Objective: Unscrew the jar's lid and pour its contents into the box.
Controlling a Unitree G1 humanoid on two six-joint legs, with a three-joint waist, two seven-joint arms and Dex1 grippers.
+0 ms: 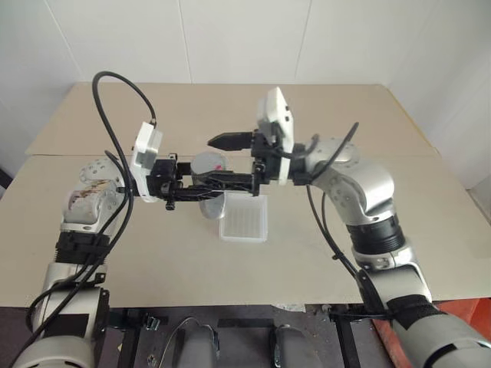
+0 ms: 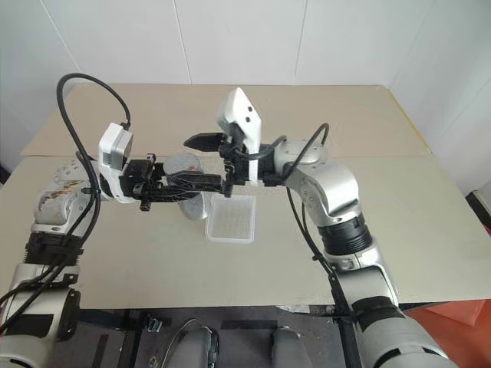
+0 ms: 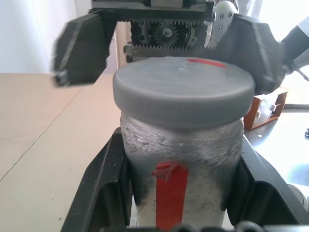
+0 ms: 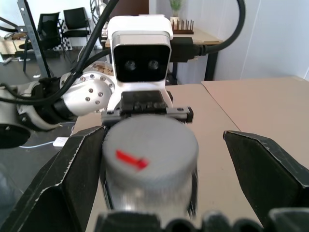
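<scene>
- The left gripper [image 3: 181, 193] is clamped on the jar [image 3: 181, 159], one black finger on each side of its clear body, holding it in the air above the table [image 1: 115, 253].
- The jar is upright, its mouth facing up; a red mark runs along its side.
- The lid [image 3: 183, 92], grey with a small red mark on top, sits on the jar's neck.
- The box [image 1: 245, 218] rests on the table just below the jar and a little to the right.
- The right gripper [image 4: 159, 159] faces the lid, jaws spread wide, one finger on each side of the cap, holding nothing.
</scene>
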